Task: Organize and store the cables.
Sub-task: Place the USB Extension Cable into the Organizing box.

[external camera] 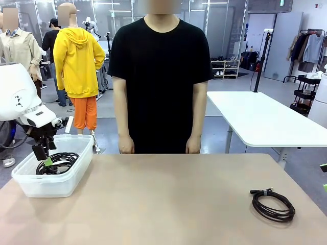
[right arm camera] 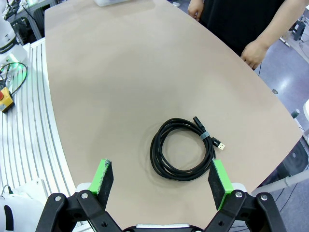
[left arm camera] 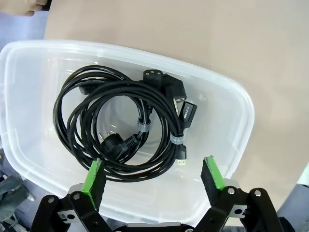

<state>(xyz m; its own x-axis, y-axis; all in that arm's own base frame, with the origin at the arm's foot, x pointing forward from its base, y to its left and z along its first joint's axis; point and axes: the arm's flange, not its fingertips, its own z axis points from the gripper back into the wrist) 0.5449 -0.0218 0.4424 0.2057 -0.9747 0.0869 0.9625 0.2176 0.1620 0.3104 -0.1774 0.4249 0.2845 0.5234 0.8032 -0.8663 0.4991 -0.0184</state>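
Left gripper: the left gripper (external camera: 46, 159) hangs over the bin at the left edge of the front view, fingers (left arm camera: 94, 174) spread wide with nothing between them; from its own wrist camera the left gripper (left arm camera: 152, 166) looks straight down into the bin.
Bin: a clear plastic bin (external camera: 51, 186) sits on the table near its upper-left corner in the front view; its rim (left arm camera: 231, 96) curves across the left wrist view.
Stored cables: several coiled cables (external camera: 59, 162) lie in the bin, black loops piled on each other (left arm camera: 159, 121), with chunky plugs toward the upper right of the pile and small grey ties round the strands (a USB end pokes out at the bottom of the heap).
Loose cable: one loose cable (external camera: 264, 193) lies as a round coil on the bare table at the lower right of the front view, well apart from the bin.
Right gripper: the right gripper (right arm camera: 161, 169) hovers off to the side of that loose cable (right arm camera: 155, 154), green pads (right arm camera: 104, 176) standing wide apart and not touching it.
Table: the tan table (external camera: 168, 199) fills the lower half of the front view.
Person: a person (external camera: 161, 76) in a black shirt stands at the far edge, upper centre, hands (external camera: 126, 147) down at the sides by the table edge.
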